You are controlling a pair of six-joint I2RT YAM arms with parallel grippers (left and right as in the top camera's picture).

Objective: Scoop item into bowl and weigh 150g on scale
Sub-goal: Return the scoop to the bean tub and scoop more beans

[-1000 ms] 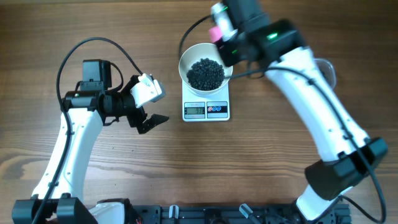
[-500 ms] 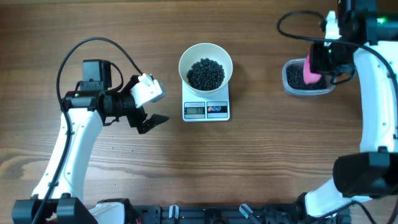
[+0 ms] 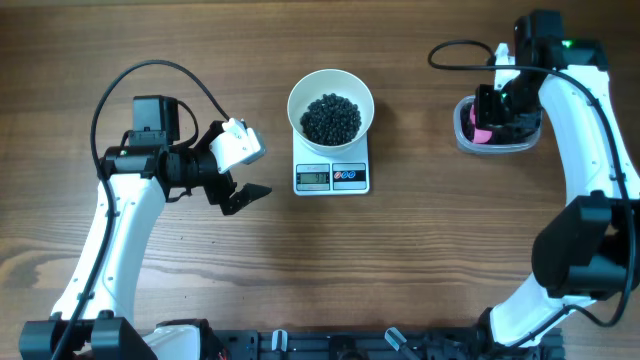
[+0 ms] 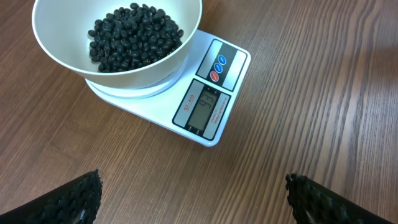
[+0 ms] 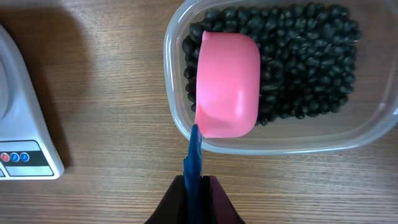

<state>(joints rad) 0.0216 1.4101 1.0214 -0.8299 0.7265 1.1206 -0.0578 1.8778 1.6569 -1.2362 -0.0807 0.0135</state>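
My right gripper [image 5: 194, 186] is clamped tight on the blue handle [image 5: 193, 152]. The pink scoop [image 5: 227, 84] sits at twelve o'clock, over the clear tub [image 5: 176, 124] of beans [image 5: 311, 62]. My left gripper [image 4: 194, 199] gapes wide and empty, with the scale [image 4: 205, 109] at twelve and the bean-filled bowl [image 4: 59, 59] at eleven.

White-shelled left arm [image 3: 118, 225] and right arm [image 3: 588, 125], black joints, looping black cables [image 3: 150, 68]; left hand [image 4: 193, 190] has black ridged fingers [image 4: 68, 199].

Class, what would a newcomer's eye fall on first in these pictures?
The round white bowl heaped with small black beads, on the white rectangular scale in the middle. Then the pink scoop, its blue handle clamped in the right gripper, over the clear plastic tub of beads at the right.
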